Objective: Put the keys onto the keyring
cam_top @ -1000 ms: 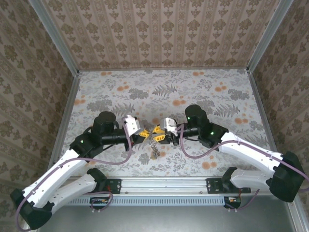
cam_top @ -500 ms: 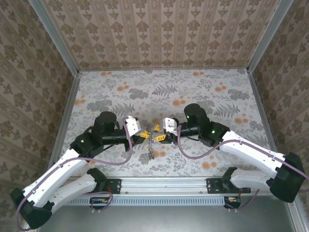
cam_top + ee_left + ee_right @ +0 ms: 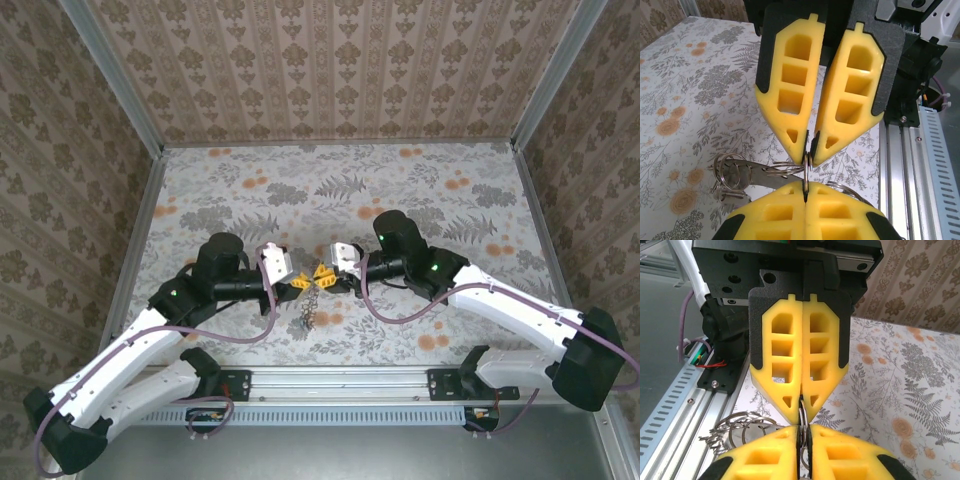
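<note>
Both grippers meet tip to tip above the near middle of the table. The keyring (image 3: 807, 165) is a thin steel split ring standing on edge between them. My left gripper (image 3: 805, 189) is shut on its lower part, the ring caught in the seam of the yellow fingers. My right gripper (image 3: 809, 148) is still slightly open around its upper part. In the right wrist view only the left gripper (image 3: 801, 409) clamps the keyring (image 3: 802, 416). A flat metal key blade (image 3: 757, 175) with several small wire rings (image 3: 730, 172) hangs beside it. From above, the bunch (image 3: 309, 308) dangles below the left gripper (image 3: 303, 281) and right gripper (image 3: 325, 275).
An aluminium rail (image 3: 340, 385) carrying the arm bases runs along the near edge. Patterned walls enclose the table on three sides. The floral tabletop (image 3: 340, 190) stretches away behind the grippers.
The two grippers have closed the gap between them and now touch tip to tip. The right gripper's jaws have narrowed around the ring. The dangling bunch has shifted slightly left.
</note>
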Motion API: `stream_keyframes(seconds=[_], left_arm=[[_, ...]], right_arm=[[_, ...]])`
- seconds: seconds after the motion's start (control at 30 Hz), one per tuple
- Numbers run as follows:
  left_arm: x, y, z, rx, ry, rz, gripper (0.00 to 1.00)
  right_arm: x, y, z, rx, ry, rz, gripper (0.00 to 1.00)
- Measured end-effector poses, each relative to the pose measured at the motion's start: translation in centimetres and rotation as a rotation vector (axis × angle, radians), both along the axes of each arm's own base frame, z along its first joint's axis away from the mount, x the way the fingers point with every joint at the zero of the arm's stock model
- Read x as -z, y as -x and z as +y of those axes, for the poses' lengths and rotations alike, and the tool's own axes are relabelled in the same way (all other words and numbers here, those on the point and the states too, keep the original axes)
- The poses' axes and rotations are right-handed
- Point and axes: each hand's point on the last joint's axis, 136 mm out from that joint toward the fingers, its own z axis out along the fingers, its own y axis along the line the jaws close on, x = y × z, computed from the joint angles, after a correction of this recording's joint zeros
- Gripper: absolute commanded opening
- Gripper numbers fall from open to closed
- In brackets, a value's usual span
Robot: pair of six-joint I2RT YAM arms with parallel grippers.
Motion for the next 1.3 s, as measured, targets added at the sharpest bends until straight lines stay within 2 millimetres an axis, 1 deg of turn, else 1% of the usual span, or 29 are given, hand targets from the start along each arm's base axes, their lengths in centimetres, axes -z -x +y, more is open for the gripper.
stream_keyframes(seconds=[0.13,0.2,0.3,0.37,0.4,0.43,0.47,0.5,0.53,0.97,1.1,1.2,1.23,1.27,1.3], left_arm=[[0.02,0.03,-0.04,0.003,0.002,0.000,0.00],[-0.02,-0.01,-0.06,0.002,0.004,-0.003,0.00],[-0.04,0.02,-0.08,0.004,0.006,-0.003,0.00],[-0.01,0.00,-0.06,0.002,0.005,-0.004,0.00],[0.02,0.01,-0.04,0.002,0.005,-0.004,0.00],[0.06,0.01,-0.04,0.002,0.004,-0.003,0.00],[0.09,0.00,-0.04,0.001,0.004,-0.004,0.03],[0.11,-0.01,-0.05,0.001,0.004,-0.004,0.12],[0.12,-0.07,-0.05,-0.001,0.005,-0.005,0.16],[0.44,-0.24,-0.24,-0.004,0.019,-0.024,0.19],[0.32,-0.35,-0.30,-0.005,0.025,-0.031,0.19],[0.32,-0.38,-0.31,-0.007,0.027,-0.032,0.15],[0.27,-0.40,-0.30,-0.009,0.030,-0.034,0.12],[0.15,-0.40,-0.27,-0.011,0.034,-0.038,0.04],[0.02,-0.33,-0.22,-0.011,0.038,-0.040,0.00]], right_arm=[[0.13,0.13,0.13,-0.008,0.003,0.004,0.19],[0.16,0.13,0.24,-0.010,0.005,0.005,0.18],[0.08,0.06,0.42,-0.011,0.005,0.007,0.09],[0.10,0.04,0.45,-0.011,0.007,0.011,0.01],[0.17,0.07,0.42,-0.010,0.009,0.016,0.00],[0.18,0.10,0.42,-0.012,0.010,0.013,0.00],[0.17,0.11,0.42,-0.012,0.010,0.015,0.00],[0.19,0.11,0.41,-0.012,0.011,0.015,0.00],[0.19,0.12,0.41,-0.012,0.011,0.015,0.00],[-0.16,0.00,0.58,-0.005,-0.008,0.024,0.00],[-0.32,-0.18,0.69,0.006,-0.029,0.033,0.00],[-0.40,-0.22,0.74,0.008,-0.041,0.037,0.00],[-0.45,-0.23,0.75,0.009,-0.043,0.042,0.00],[-0.55,-0.19,0.76,0.006,-0.048,0.047,0.00],[-0.65,-0.14,0.79,0.002,-0.054,0.048,0.00]])
